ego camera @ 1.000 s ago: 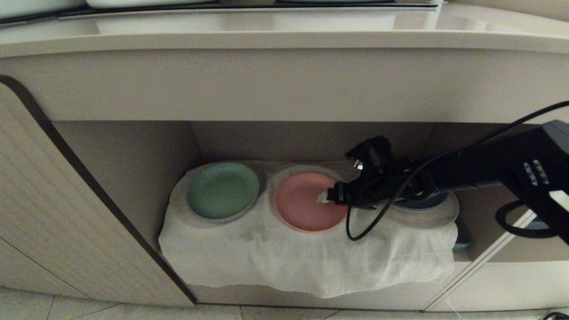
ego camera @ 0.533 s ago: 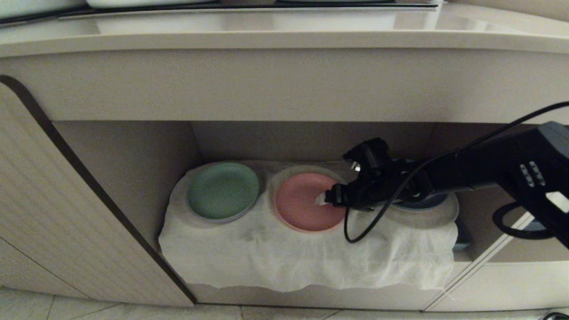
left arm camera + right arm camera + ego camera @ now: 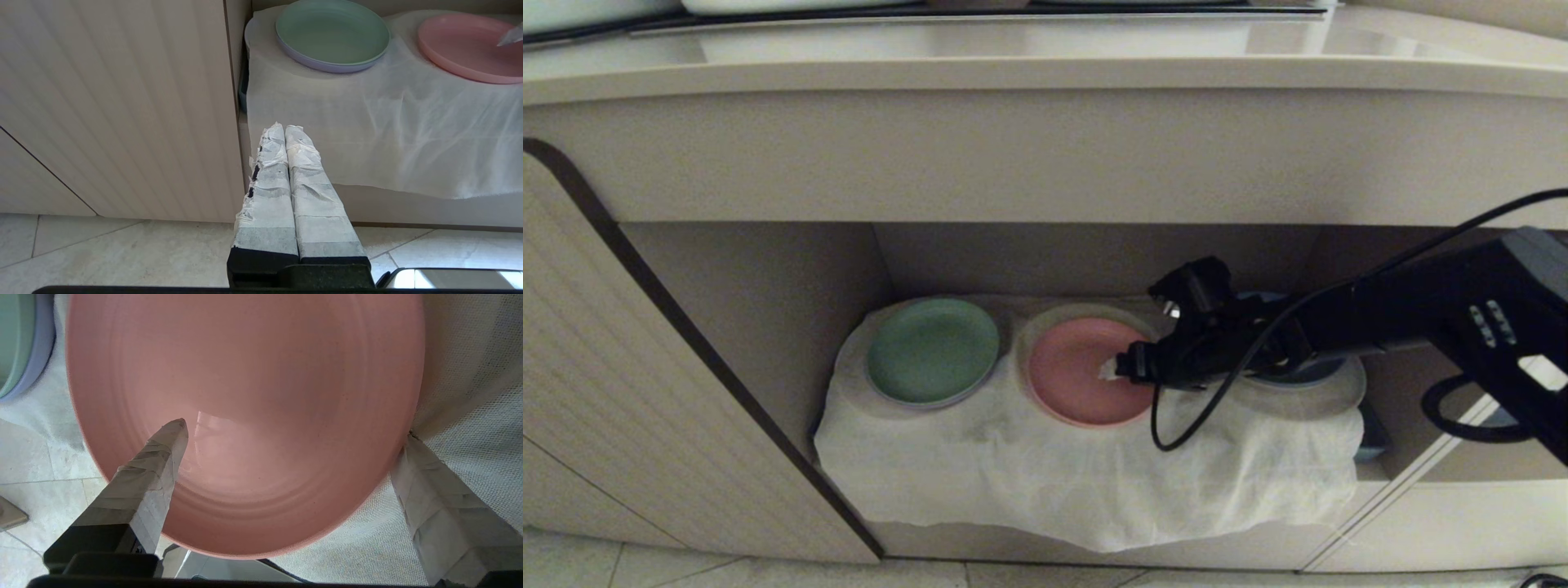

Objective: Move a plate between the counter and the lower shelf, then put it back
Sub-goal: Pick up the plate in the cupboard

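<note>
The salmon-pink plate [image 3: 1072,377] lies on the middle hump of the cloth on the lower shelf [image 3: 768,318], under the beige counter [image 3: 1013,75]. My right gripper [image 3: 1114,369] reaches in from the right and stands open at the plate's right rim. In the right wrist view one taped finger [image 3: 163,457] hangs over the plate's [image 3: 261,396] inside, and the other finger [image 3: 425,486] is outside the rim on the cloth. My left gripper [image 3: 284,128] is shut and empty, low in front of the cabinet and left of the shelf; the pink plate [image 3: 461,49] also shows there.
A green plate [image 3: 931,349] sits on the left hump. A dark blue plate [image 3: 1303,374] on the right is mostly hidden behind my right arm. The off-white cloth [image 3: 1054,482] hangs over the shelf's front. An open ribbed cabinet door [image 3: 645,392] stands at the left.
My right gripper has crept a little to the left, further over the pink plate, still open. The cloth's front hem has shifted slightly. The plate has not moved.
</note>
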